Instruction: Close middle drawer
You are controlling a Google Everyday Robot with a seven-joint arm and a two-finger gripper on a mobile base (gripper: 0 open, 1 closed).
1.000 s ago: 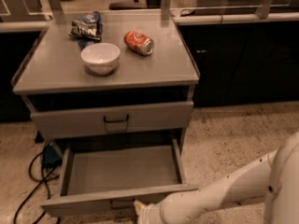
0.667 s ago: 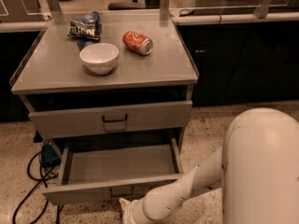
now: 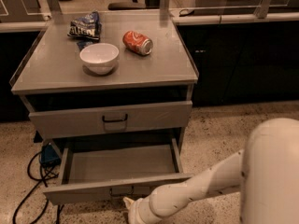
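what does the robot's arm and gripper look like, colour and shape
The arm is smooth, off-white and tubular, with rounded joints, small dark specks and a bulky rounded shell. No cables show on it. The gripper, just below the middle drawer front, is the same pale colour.

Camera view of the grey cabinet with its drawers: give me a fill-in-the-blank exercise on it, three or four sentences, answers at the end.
1. The wide, shallow grey middle drawer is not shut but ____.
2. On the grey cabinet top, the red drinks can lies on its ____, right of the round white bowl.
3. The robot's white hand sits at the bottom of the view, just below the small dark ____ on that drawer's front.
Missing words: open; side; handle.
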